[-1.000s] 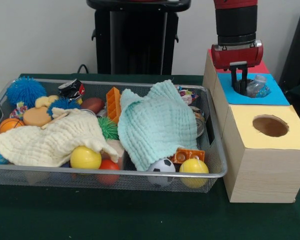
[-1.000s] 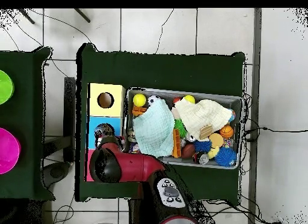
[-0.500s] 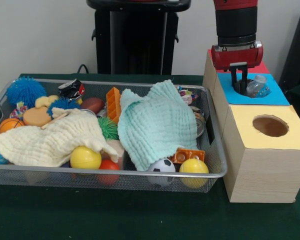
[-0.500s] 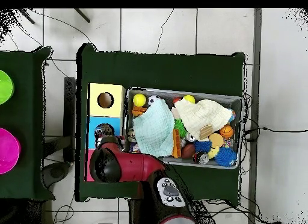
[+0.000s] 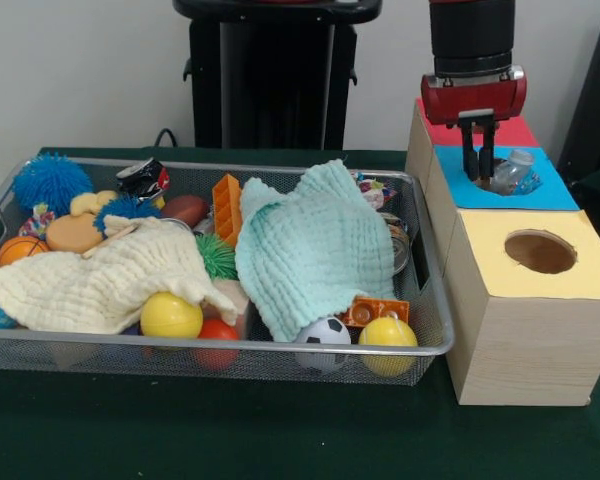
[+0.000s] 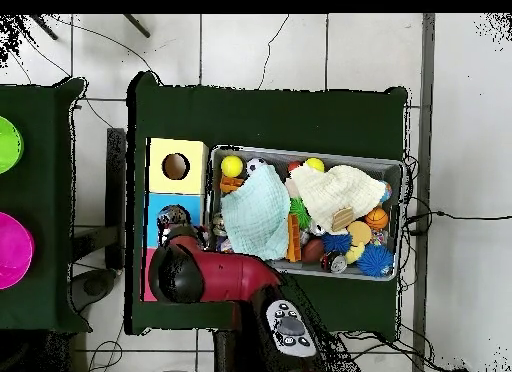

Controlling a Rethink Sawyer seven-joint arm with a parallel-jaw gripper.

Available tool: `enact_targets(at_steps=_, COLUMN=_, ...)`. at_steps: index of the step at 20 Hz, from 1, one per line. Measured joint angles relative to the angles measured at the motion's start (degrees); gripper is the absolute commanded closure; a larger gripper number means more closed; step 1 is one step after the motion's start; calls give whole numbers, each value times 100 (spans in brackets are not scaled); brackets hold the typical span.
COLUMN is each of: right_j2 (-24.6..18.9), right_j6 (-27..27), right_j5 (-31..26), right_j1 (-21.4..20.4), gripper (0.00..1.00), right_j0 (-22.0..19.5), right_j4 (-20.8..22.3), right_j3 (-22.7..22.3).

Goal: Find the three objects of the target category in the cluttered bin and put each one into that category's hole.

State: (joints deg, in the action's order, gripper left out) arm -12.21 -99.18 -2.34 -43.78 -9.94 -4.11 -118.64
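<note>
So in the front view your gripper (image 5: 477,150) has come up a notch since a second ago. It was sitting low over the blue panel (image 5: 545,190) of the sorting box (image 5: 525,330), and now the red wrist is barely higher, with the fingers (image 5: 470,150) still at the hole. They're closed and holding nothing. The clear plastic bottle (image 5: 512,172) stays behind, lying in the blue hole just beside the fingertips, tilted, with its neck poking up above the panel. To me that reads as a drop-off just finished, though the bottle doesn't look fully swallowed yet, so keep an eye on whether it tips in or hangs on the rim.

The wire bin (image 5: 425,345) hasn't budged. The mint cloth (image 5: 315,250) and the cream cloth (image 5: 100,275) cover the middle and the left end, so any more bottles are probably under those.

Overhead, the arm (image 6: 205,278) covers the red end of the box and most of the blue hole, so you can't check the bottle from there. The yellow hole (image 6: 176,166) is open and dark.
</note>
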Motion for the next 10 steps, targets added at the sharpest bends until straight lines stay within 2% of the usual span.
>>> enact_targets(at_steps=10, right_j2=-45, right_j6=0, right_j5=-1584, right_j1=-908, gripper=100, right_j0=-520, right_j4=4, right_j3=-69)
